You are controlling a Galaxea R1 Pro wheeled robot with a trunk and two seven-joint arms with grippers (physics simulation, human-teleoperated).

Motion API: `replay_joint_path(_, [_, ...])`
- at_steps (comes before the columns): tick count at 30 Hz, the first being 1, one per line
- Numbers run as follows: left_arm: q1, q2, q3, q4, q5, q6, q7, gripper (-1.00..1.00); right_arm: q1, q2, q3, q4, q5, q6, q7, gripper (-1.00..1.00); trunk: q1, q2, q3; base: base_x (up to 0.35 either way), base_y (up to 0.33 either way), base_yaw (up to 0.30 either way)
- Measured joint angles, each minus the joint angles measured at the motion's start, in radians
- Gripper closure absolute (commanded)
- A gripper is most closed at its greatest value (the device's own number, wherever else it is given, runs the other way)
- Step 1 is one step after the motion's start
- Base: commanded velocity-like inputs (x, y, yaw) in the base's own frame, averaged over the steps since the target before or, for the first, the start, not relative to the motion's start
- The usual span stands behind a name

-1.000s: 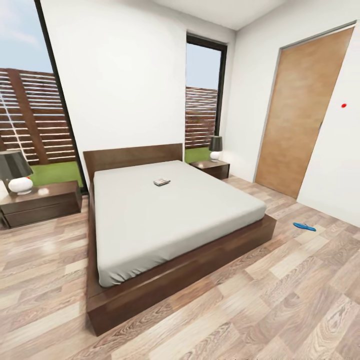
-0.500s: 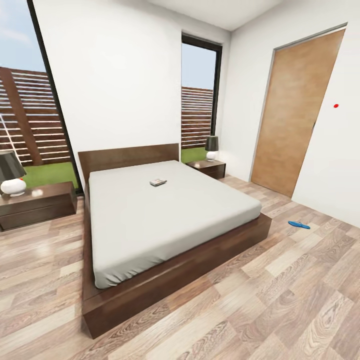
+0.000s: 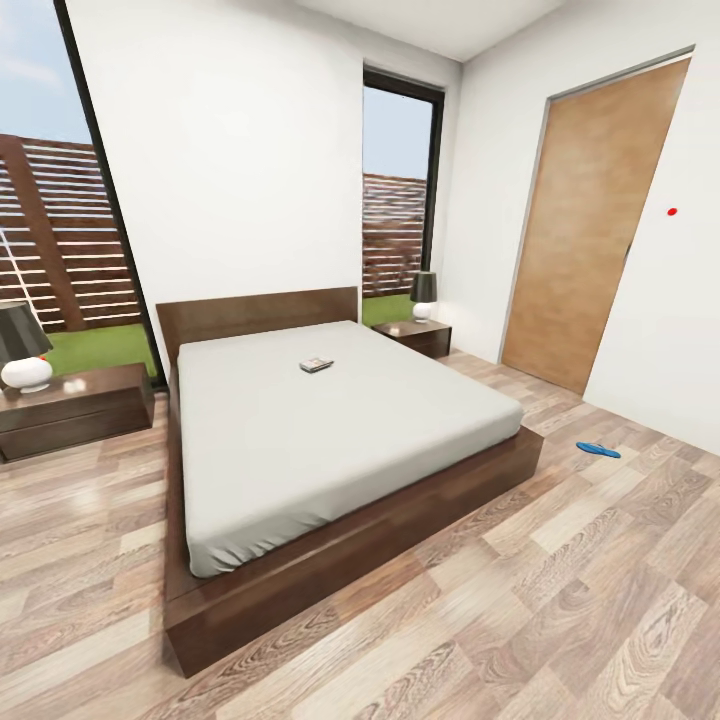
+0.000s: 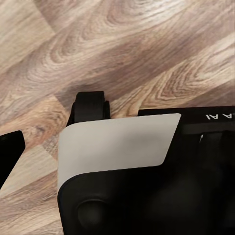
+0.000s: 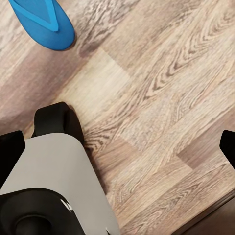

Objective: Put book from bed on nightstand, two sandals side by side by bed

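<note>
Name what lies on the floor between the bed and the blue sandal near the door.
Nothing: in the head view, bare wood floor runs from the bed to the sandal.

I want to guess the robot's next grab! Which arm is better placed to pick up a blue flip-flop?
Probably the right arm. Its wrist camera looks down on a blue flip-flop lying on the wood floor near it. The left wrist view shows bare planks. The book lies far off on the bed.
</note>
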Motion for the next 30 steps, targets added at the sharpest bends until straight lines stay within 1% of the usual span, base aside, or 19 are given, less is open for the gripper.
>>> replay_joint_path(14, [0.000, -0.006, 0.000, 0.000, 0.000, -0.001, 0.001, -1.00, 0.000, 0.000, 0.001, 0.000, 0.000, 0.000, 0.000, -1.00, 0.000, 0.000, 0.000, 0.000, 0.000, 0.000])
replay_joint_path(30, [0.000, -0.006, -0.001, 0.000, -0.001, -0.034, -0.004, -1.00, 0.002, 0.002, 0.002, 0.000, 0.000, 0.000, 0.000, -1.00, 0.000, 0.000, 0.000, 0.005, 0.000, 0.000])
